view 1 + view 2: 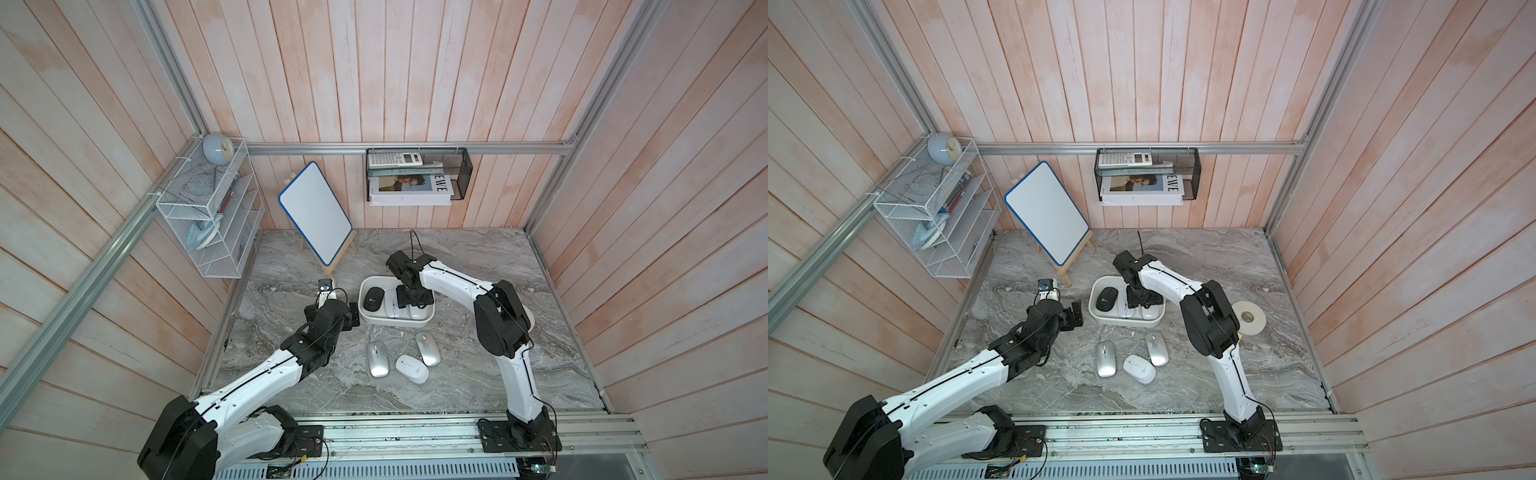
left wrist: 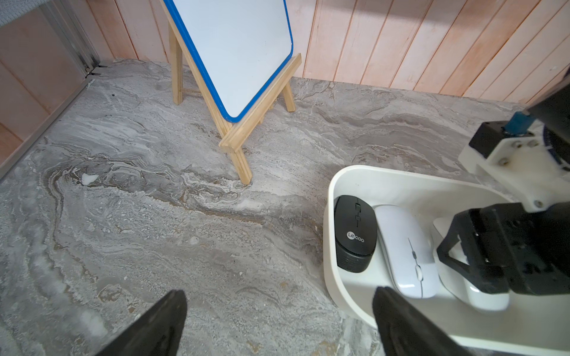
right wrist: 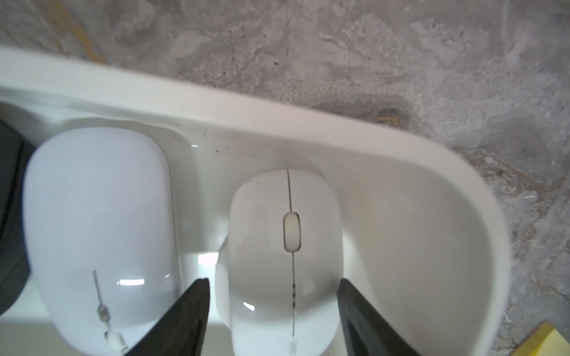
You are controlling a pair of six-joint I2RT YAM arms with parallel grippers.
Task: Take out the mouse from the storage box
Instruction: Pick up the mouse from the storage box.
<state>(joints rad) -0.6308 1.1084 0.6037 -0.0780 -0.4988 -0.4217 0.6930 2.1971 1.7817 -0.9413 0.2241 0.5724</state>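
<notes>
**Right jaws astride a cream mouse inside the storage box**

The right arm rises from the worktop's near edge, folds at the elbow and reaches in over the storage box (image 1: 395, 325). Its wrist is bent straight down, so the right gripper (image 3: 271, 282) hangs inside the tub. The jaws stand part open, one on each side of the cream mouse (image 3: 283, 246). A sliver of gap shows on one side; whether the other pad touches cannot be told.

The left arm stretches from the near left corner towards the middle. The left gripper (image 2: 279, 291) is beside the box's left end, jaws spread wide and holding nothing.

The box sits around the middle of the worktop, its long side parallel to the near edge. Three mice lie in it side by side, their long axes running near edge to far edge.
- The cream mouse's wheel end points to the far edge.
- The glossy white mouse (image 2: 404, 246) beside it points its wheel to the near edge.
- The black mouse (image 2: 354, 234), at the left end, points to the far edge and reads "Lecoo".

On the back wall, a book (image 1: 409, 189) in the black mesh basket shows the letters "EWE".
</notes>
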